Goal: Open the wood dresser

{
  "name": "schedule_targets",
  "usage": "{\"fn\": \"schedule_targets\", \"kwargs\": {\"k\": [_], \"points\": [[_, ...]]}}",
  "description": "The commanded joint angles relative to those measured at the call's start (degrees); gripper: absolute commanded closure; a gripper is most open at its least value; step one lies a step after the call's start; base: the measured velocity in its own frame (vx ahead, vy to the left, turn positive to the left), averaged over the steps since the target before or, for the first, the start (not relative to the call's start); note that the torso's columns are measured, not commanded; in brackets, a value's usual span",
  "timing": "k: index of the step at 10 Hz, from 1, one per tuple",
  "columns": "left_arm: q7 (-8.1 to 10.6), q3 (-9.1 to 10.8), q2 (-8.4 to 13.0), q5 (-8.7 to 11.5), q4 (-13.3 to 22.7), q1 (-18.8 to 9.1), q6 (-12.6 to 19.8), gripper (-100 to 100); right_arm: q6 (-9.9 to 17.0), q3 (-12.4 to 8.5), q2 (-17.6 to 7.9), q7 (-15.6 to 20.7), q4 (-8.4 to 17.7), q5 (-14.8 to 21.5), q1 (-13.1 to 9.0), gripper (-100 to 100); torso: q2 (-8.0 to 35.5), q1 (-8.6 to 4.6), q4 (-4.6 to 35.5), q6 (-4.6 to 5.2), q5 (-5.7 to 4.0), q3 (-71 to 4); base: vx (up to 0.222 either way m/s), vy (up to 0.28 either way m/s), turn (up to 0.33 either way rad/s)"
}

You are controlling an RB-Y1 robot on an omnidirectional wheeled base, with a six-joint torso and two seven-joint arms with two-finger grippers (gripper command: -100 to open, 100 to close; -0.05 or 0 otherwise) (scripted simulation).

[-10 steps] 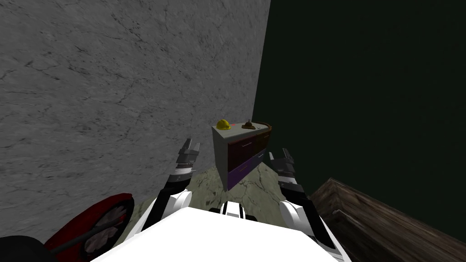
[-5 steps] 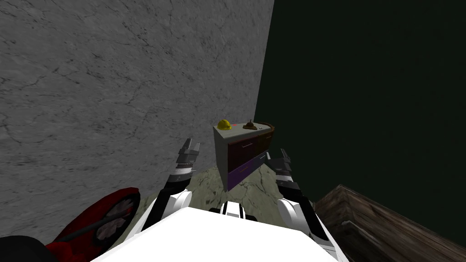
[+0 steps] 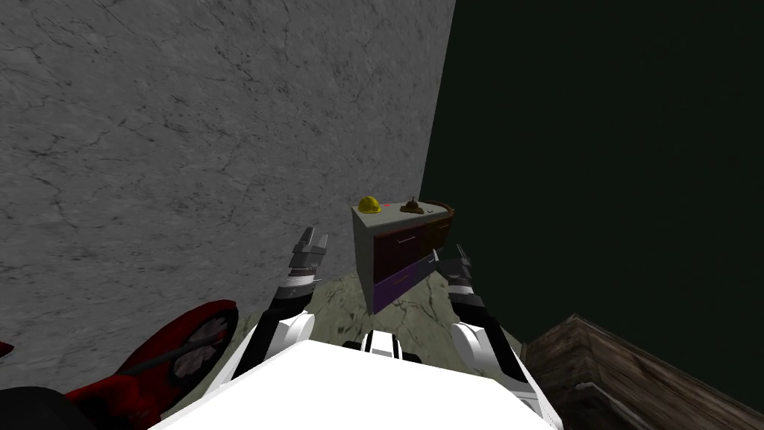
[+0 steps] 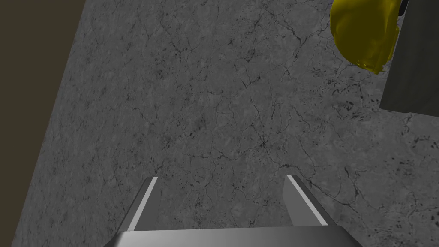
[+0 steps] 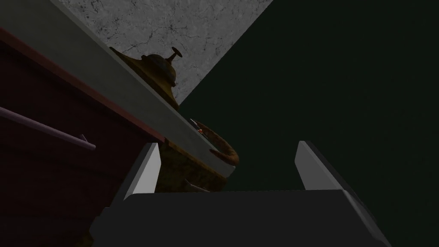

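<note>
Closing in is judged the step in hand. From the head, a low grey-topped dresser [image 3: 399, 257] with dark red and purple drawer fronts is seen ahead, between left hand [image 3: 311, 240] and right hand [image 3: 453, 255]. Left wrist: that hand is spread, empty. Right wrist: likewise spread and empty, near a slim bar handle [image 5: 47, 128], to be gripped next.

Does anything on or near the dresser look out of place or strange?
Nothing looks spilled or broken. One oddity: a yellow hard hat sits on the dresser top, apart from a brown bell, an unusual place for it. The drawer fronts also differ in colour: dark red, brown, purple, grey.
</note>
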Motion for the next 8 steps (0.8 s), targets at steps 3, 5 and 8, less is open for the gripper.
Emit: {"fn": "schedule_targets", "kwargs": {"k": [3,5,8], "points": [[0.0,0.0,0.0,0.0,0.0,0.0,0.0,0,0.8,1.3,-0.5,-7.2,2.9,-2.8,-2.1,-100,0.0,0.09,0.0,0.01,0.02,0.0,0.01,-0.041,0.061],[0.0,0.0,0.0,0.0,0.0,0.0,0.0,0,1.2,2.0,-0.7,-10.2,4.3,-4.1,-3.1,-100,0.0,0.0,0.0,0.01,0.0,0.0,0.013,-0.052,0.102],[0.0,0.0,0.0,0.0,0.0,0.0,0.0,0,1.7,2.6,-0.8,-14.7,5.8,-5.4,-4.1,-100,0.0,0.09,0.0,0.01,0.02,0.0,0.01,-0.044,0.081]]}}
